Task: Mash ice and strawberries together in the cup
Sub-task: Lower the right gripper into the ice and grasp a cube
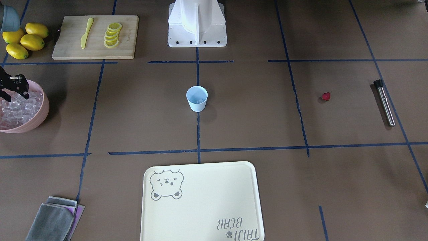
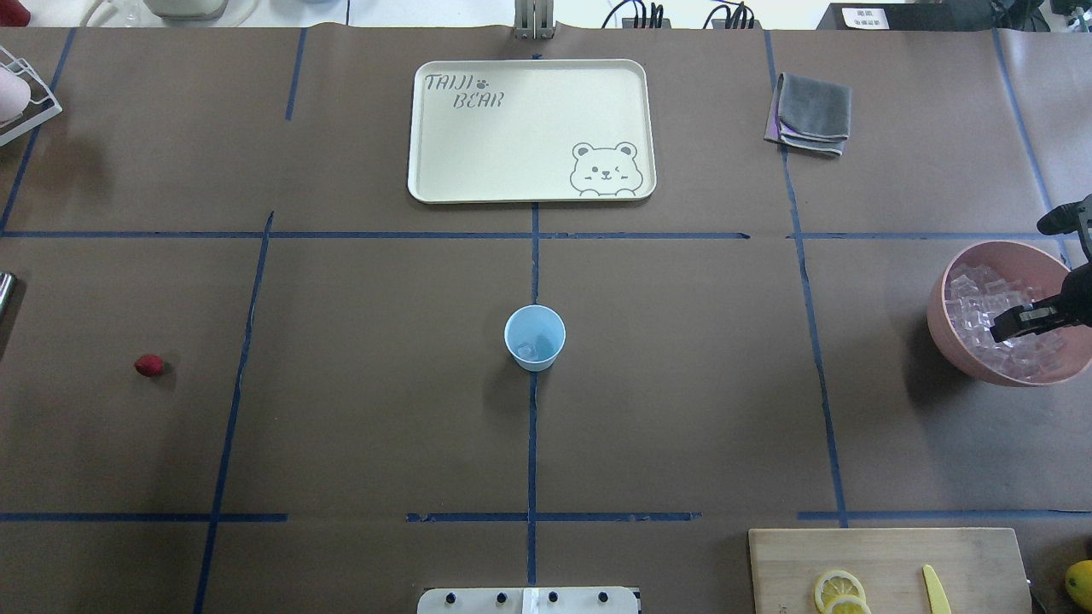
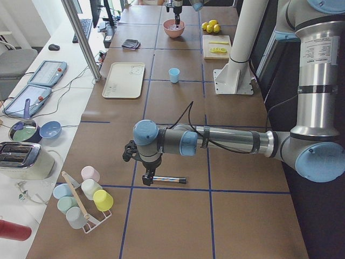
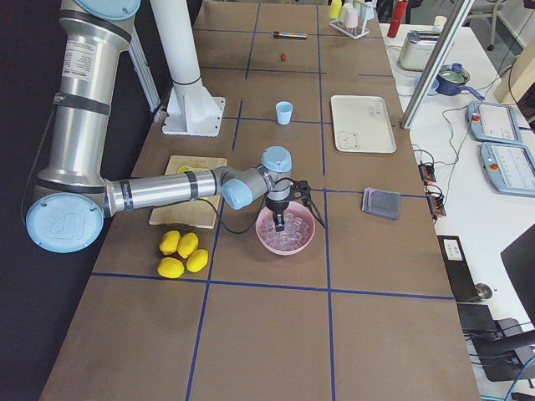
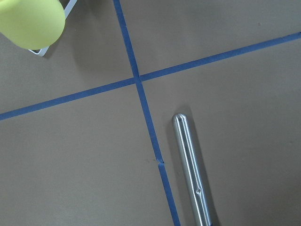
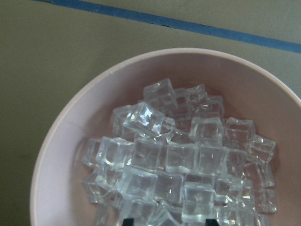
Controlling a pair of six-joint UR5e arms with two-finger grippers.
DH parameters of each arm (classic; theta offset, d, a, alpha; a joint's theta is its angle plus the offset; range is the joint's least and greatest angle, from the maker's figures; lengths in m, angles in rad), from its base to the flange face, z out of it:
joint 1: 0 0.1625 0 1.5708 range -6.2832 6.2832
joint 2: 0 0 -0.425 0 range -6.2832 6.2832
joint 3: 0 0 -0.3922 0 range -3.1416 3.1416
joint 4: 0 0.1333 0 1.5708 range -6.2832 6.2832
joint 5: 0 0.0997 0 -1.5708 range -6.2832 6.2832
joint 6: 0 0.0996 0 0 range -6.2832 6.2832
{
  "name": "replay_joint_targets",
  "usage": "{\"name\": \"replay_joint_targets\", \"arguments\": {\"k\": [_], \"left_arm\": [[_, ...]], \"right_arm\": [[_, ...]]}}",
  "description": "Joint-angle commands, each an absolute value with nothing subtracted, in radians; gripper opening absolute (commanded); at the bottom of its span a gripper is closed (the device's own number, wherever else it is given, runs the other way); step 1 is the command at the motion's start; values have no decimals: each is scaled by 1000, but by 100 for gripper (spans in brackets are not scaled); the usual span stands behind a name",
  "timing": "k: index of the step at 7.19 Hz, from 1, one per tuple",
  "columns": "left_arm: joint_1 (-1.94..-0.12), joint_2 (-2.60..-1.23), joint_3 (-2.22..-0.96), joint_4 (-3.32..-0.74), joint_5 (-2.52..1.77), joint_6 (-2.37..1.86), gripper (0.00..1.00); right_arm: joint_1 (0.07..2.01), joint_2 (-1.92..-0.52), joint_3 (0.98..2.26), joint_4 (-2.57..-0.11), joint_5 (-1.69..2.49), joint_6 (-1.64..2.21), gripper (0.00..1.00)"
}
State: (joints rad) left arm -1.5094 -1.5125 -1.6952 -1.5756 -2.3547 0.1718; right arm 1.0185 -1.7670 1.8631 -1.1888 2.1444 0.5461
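Note:
The light-blue cup (image 2: 535, 338) stands upright at the table's middle, and also shows in the front view (image 1: 197, 98). At least one clear ice cube (image 2: 529, 350) lies in it. A pink bowl (image 2: 947, 328) at my right holds a heap of ice (image 6: 178, 165). My right gripper (image 6: 167, 221) hangs just over that heap, its two fingertips apart with nothing between them. The dark-red strawberry (image 2: 148, 366) lies alone on the table at my left. My left gripper (image 3: 146, 175) hovers over a steel muddler (image 5: 190, 169). It is wide open.
A cream bear tray (image 2: 529, 128) lies beyond the cup. Folded grey cloths (image 2: 812, 112) lie at the far right. A cutting board (image 1: 97, 36) holds lemon slices and a yellow knife, with whole lemons (image 1: 25, 40) beside it. A rack of coloured cups (image 3: 86, 199) stands near the muddler.

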Motion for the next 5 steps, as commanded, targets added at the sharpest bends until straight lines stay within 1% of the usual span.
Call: {"name": "replay_joint_targets", "arguments": {"k": [1, 5], "left_arm": [[-1509, -1513, -1695, -1575, -2355, 172, 100], [-1508, -1513, -1694, -1575, -2355, 172, 100]], "right_arm": [[1019, -1770, 1862, -1190, 2145, 546, 58], [1019, -1767, 1871, -1189, 2181, 548, 57]]}}
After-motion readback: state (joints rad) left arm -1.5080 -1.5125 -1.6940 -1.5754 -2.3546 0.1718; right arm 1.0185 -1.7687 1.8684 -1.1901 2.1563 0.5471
